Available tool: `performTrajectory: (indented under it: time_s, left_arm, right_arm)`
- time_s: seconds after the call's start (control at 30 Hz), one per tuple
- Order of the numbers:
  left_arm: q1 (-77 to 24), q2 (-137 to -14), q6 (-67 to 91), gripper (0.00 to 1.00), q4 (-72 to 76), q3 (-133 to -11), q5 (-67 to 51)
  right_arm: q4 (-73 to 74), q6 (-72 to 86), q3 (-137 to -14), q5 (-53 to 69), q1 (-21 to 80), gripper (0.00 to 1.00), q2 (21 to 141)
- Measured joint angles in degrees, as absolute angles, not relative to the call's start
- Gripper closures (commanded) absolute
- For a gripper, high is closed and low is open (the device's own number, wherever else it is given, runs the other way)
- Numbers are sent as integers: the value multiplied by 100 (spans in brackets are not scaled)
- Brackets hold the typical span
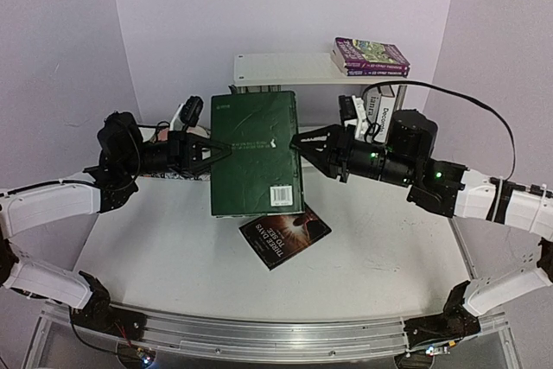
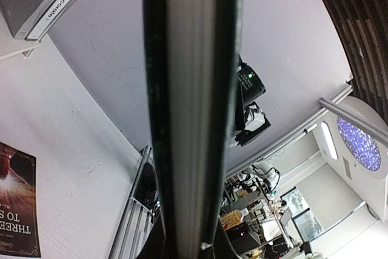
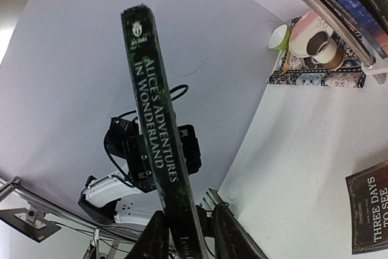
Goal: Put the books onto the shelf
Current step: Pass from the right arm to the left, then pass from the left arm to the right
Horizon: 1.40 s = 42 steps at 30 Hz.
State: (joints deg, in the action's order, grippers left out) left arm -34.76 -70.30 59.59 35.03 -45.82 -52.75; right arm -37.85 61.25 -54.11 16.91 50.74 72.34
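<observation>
Green book (image 1: 256, 151): aloft, tilted far edge up, just in front of the shelf (image 1: 285, 67), long axis toward it.
Left gripper (image 1: 223, 153): clamped on its page edge.
Right gripper (image 1: 298, 140): straddling the spine; grip cannot be told.

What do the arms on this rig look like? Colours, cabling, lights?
Both alike: white shell links on left arm and right arm, black joints, black two-finger left gripper and right gripper. Black cable loops off the right arm; green lights there.
</observation>
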Motion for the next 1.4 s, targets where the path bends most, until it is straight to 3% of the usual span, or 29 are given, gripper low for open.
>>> performTrajectory:
  time_s: [0.1, 0.2, 0.53, 1.13, 1.4]
  left_arm:
    - [-3474, -6963, 5843, 100, 3489, -4460, -5452]
    - [-3441, -6963, 5664, 100, 3389, -4340, -5625]
    - [-3417, -6702, 5483, 100, 3242, -4296, -5940]
    - [-3417, -6187, 5553, 100, 3295, -4298, -6055]
    - [-3417, -6158, 5555, 100, 3293, -4298, -6082]
  right_arm:
    - [-3297, 5739, -5529, 1865, 5118, 44, 7105]
    - [-2364, 5164, -5798, 2169, 5142, 36, 6901]
    - [-797, 3795, -5837, 2689, 5144, 21, 6436]
    - [-1382, 3277, -6018, 3041, 5876, 40, 6842]
    - [-1372, 3138, -6147, 2779, 5944, 55, 7022]
